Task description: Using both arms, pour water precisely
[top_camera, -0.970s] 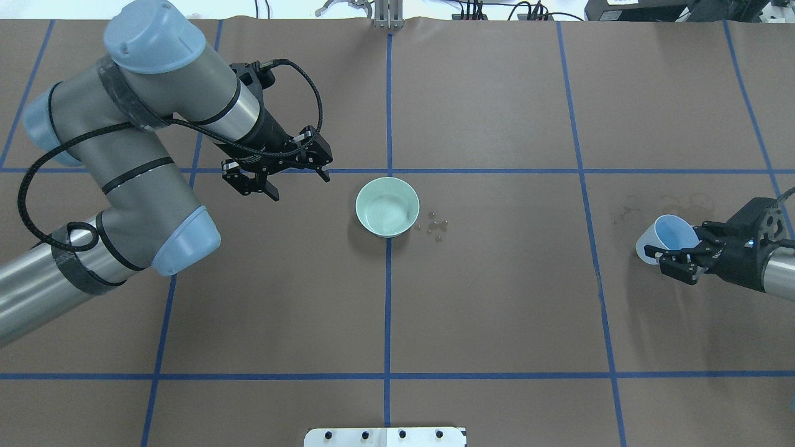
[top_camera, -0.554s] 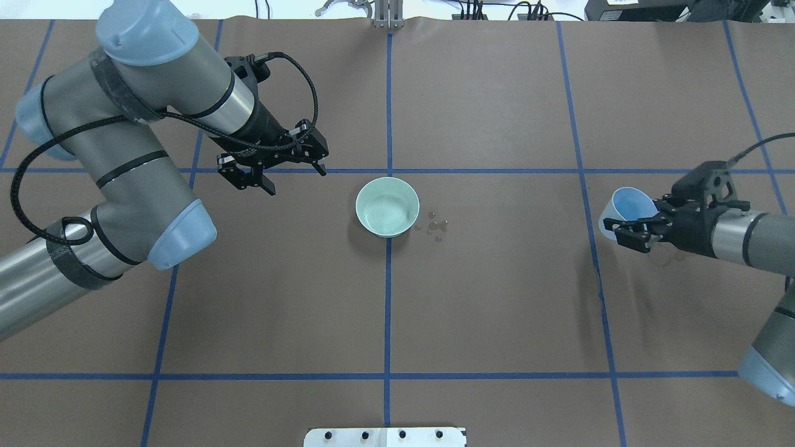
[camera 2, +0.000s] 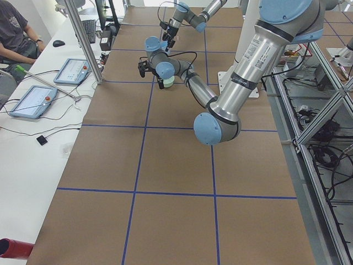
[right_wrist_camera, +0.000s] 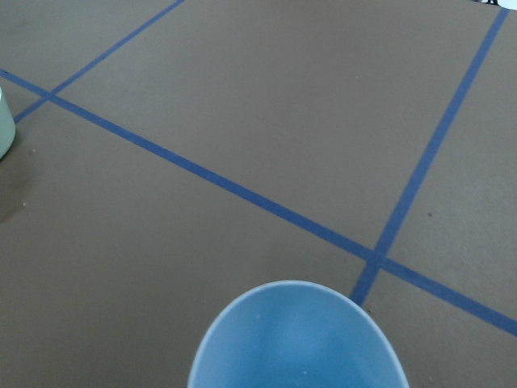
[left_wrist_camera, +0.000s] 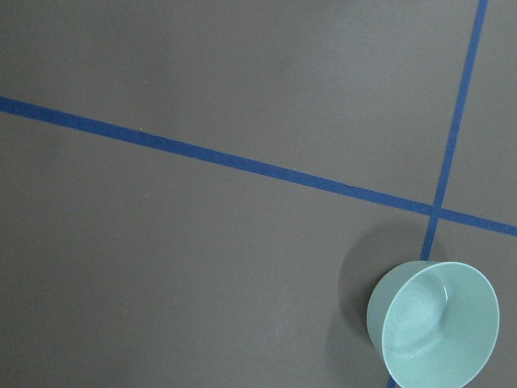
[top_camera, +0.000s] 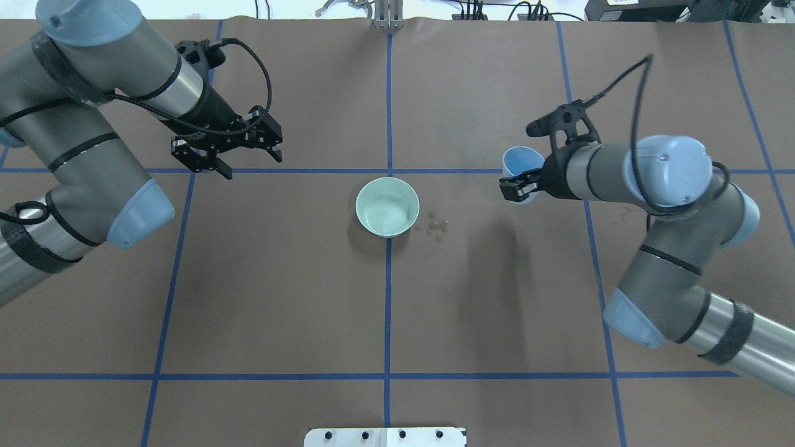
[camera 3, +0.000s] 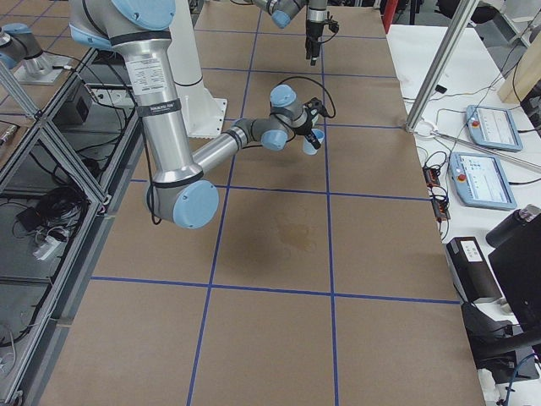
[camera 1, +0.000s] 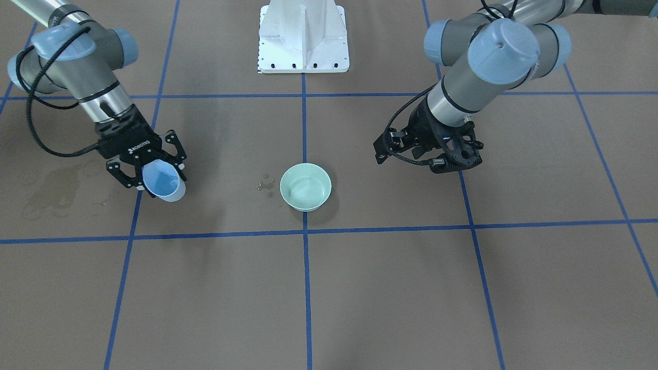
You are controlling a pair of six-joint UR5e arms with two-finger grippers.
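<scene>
A pale green bowl stands at the table's centre and shows at the lower right of the left wrist view. My right gripper is shut on a light blue cup, held tilted above the table to the right of the bowl. The cup's rim fills the bottom of the right wrist view. My left gripper hangs open and empty to the left of the bowl. Water shows as small drops beside the bowl. I cannot tell whether the cup holds any.
A faint wet stain marks the brown mat on the robot's right side. Blue tape lines grid the mat. The white pedestal base sits at the robot's edge. A person sits past the table's far edge.
My right arm has carried the cup from the table's far right inward toward the bowl. My left gripper has drawn back to the left, away from the bowl, still open.
</scene>
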